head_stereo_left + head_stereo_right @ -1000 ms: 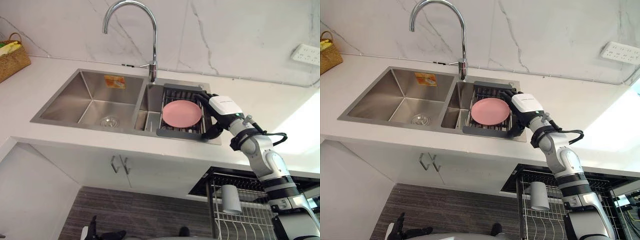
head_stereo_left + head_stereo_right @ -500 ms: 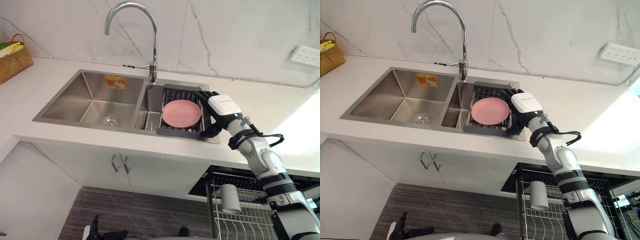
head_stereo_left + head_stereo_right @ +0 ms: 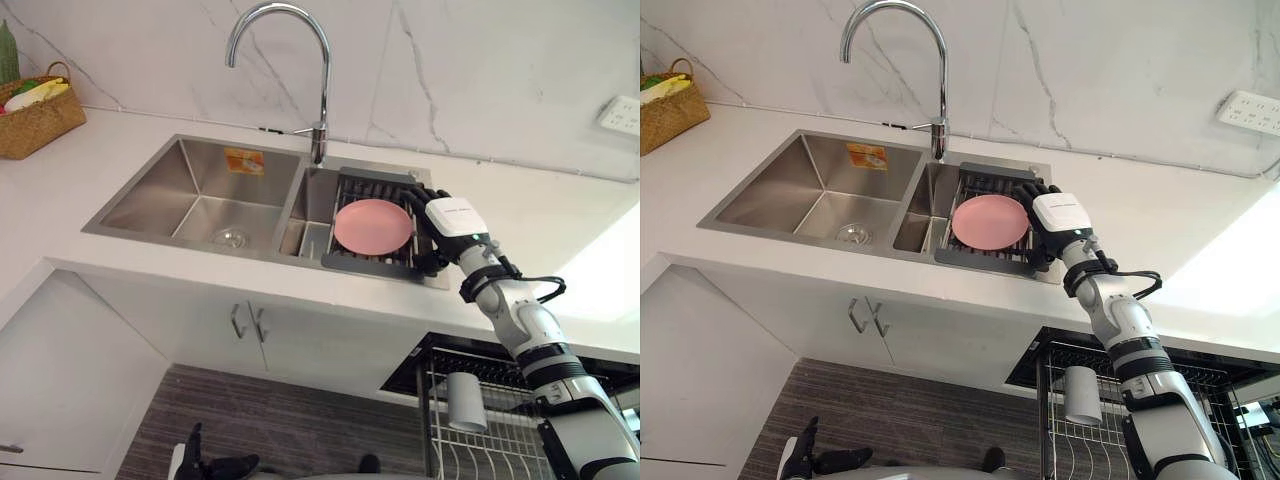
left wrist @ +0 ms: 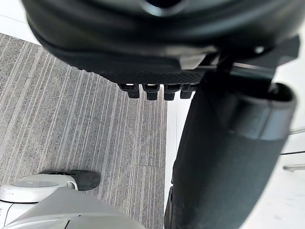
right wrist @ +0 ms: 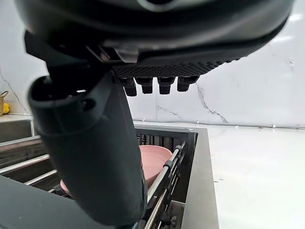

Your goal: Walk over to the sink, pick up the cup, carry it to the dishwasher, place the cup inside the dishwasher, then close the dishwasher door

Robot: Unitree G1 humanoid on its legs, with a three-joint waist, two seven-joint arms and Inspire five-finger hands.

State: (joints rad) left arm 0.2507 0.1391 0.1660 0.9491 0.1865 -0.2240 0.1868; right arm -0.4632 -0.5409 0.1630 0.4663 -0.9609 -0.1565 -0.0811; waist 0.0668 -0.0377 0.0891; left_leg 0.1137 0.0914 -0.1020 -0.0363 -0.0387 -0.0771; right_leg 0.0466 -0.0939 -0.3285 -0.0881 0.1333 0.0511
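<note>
One orange label [image 3: 244, 161] in the sink [image 3: 150, 185] — print too small to read.
Your right hand [image 3: 447, 222] hangs loosely spread, holding nothing; a pink dish [image 3: 372, 225] lies just past its fingertips in the drain rack [image 3: 365, 262], a white cup [image 3: 462, 400] stands in the dishwasher rack [image 3: 500, 440] — left hand [image 3: 210, 465] slack, low.

We found the sink [image 3: 200, 195] at centre frame, set in the bench [image 3: 560, 220], with the tap [image 3: 321, 130] behind it. A rack [image 3: 365, 185] sat in its right basin and carried a plate [image 3: 372, 226]. A basket [image 3: 40, 115] stood at upper left. At lower right, a cup [image 3: 466, 400] sat in the dishwasher rack [image 3: 500, 450].
</note>
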